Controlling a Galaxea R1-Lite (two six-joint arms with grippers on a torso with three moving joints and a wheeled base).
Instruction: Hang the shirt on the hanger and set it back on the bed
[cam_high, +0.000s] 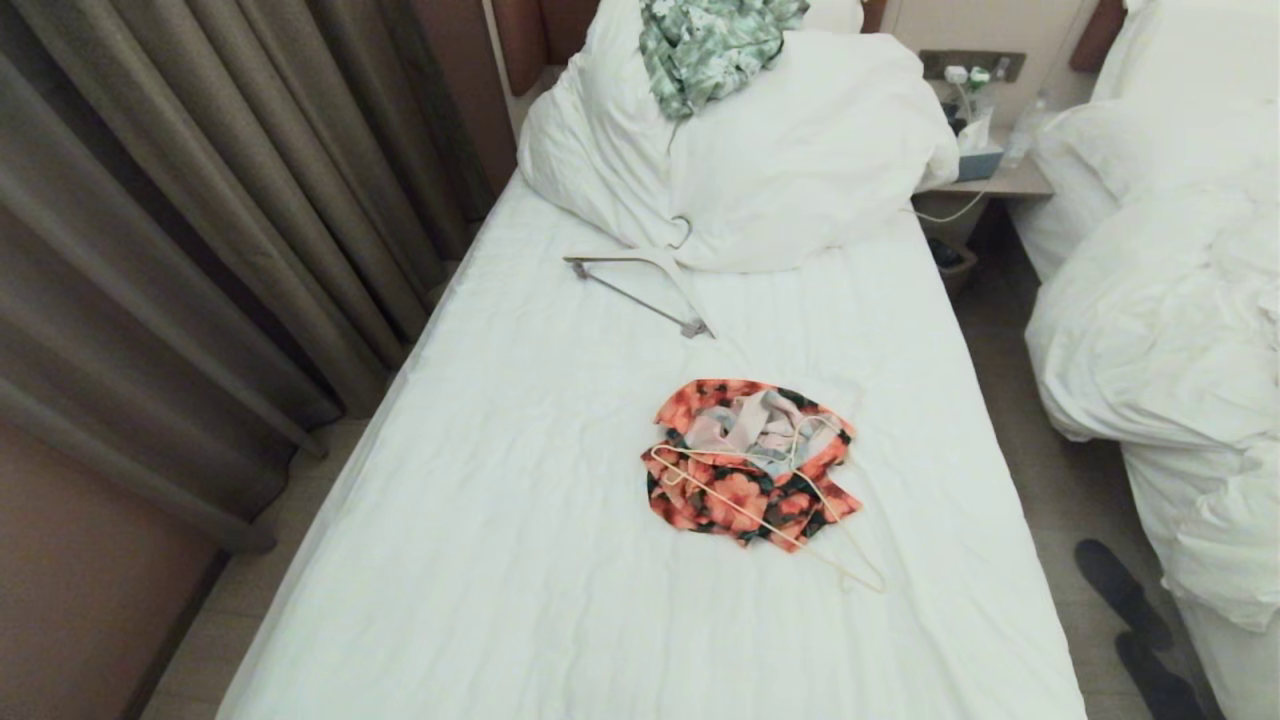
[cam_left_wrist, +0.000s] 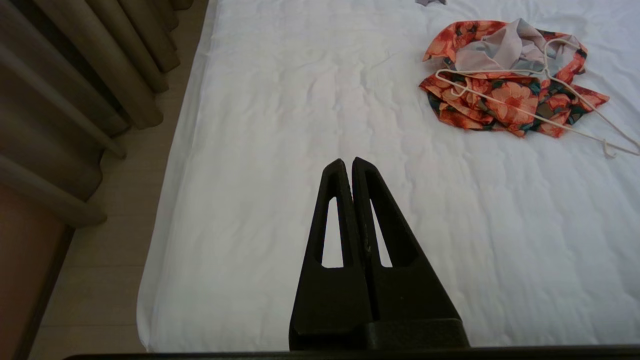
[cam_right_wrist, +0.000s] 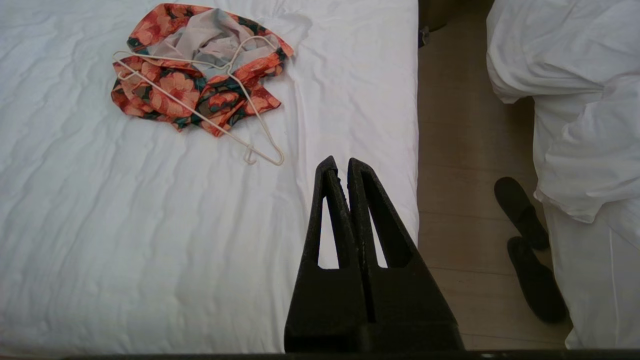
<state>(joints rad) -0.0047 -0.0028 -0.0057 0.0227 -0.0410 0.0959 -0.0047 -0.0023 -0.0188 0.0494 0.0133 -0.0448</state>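
Note:
The shirt (cam_high: 750, 465), coral-orange flowers on dark green with its pale inside showing, lies crumpled in a heap near the middle of the bed (cam_high: 480, 560). The thin cream hanger (cam_high: 770, 520) lies loosely across the heap, one end reaching past it onto the sheet. Both show in the left wrist view as the shirt (cam_left_wrist: 505, 95) and the hanger (cam_left_wrist: 590, 125), and in the right wrist view as the shirt (cam_right_wrist: 190, 75) and the hanger (cam_right_wrist: 250, 135). My left gripper (cam_left_wrist: 348, 162) and right gripper (cam_right_wrist: 341, 161) hover shut and empty over the bed's near end, well short of the shirt.
A thicker white hanger with a grey bar (cam_high: 645, 285) lies below the big pillow (cam_high: 780, 150), which carries a pale green patterned garment (cam_high: 710, 45). Curtains (cam_high: 200, 220) line the left. A second bed with a rumpled duvet (cam_high: 1170, 330), a nightstand (cam_high: 990, 170) and dark slippers (cam_high: 1130, 620) are right.

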